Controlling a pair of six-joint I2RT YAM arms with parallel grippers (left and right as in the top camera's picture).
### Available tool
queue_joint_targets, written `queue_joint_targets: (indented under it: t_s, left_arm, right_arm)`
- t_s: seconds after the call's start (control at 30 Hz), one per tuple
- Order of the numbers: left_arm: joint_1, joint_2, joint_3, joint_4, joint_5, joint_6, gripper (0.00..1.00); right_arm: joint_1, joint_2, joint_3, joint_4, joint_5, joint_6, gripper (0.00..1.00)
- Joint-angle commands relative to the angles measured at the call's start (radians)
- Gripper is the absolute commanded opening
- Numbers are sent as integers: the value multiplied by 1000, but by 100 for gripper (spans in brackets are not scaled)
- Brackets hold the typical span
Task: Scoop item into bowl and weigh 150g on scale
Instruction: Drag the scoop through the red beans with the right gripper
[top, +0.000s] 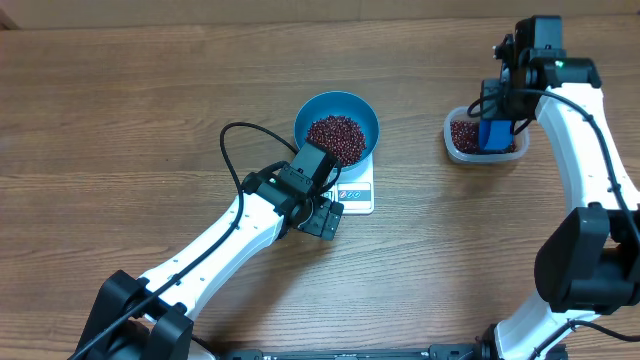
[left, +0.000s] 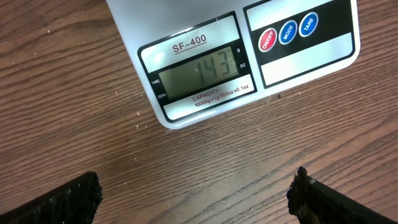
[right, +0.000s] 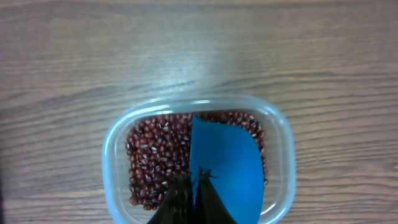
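Beans (top: 336, 137), tiny, dark red-brown and loose, cover the bottom of a round deep blue bowl (top: 340, 101), which sits on the far part of a small flat white square kitchen scale (top: 358, 193) near the middle of the brown wood-grain table (top: 120, 120). The scale's near edge, with its display panel, sticks out from under the bowl toward the left arm. In the left wrist view the grey display (left: 199, 71) reads 143, with the label SF-400 above it and three round buttons (left: 288, 31), one red and two blue, beside it on the panel. The left gripper (top: 325, 217) hovers just beside that edge of the scale; its two black fingertips (left: 65, 199) stand at the lower corners of the wrist view with bare table between them, so the jaws are spread wide and hold nothing. Well apart, toward the right side of the table, a clear rounded-rectangular plastic tub (top: 455, 147) holds more of the same beans (right: 155, 158). The right gripper (right: 191, 193) hangs over this tub with its dark fingers pinched tight together on a small blue plastic scoop (right: 227, 168), which reaches down into the tub and covers the right part of the heap; whether the scoop carries any beans cannot be told
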Motion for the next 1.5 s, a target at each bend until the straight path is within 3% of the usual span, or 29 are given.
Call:
queue_joint_targets:
  t_s: [0.0,0.3,0.73,1.0,1.47]
  left_arm:
    - [-7,-7,-5,3,-13,20,99]
    - [-7,-7,-5,2,-13,20,100]
    - [-6,-7,-5,3,-13,20,100]
    - [-6,-7,-5,3,-13,20,100]
    - [-6,-7,-5,3,-13,20,99]
  right_arm:
    - [1,-12,-35,30,-55,0,4]
    - [1,-12,-50,44,-248,2,4]
    - [-11,-12,-26,28,-258,10,4]
    - [-52,-13,27,-5,-272,87,4]
    - [-149,-14,102,-51,-307,49,4]
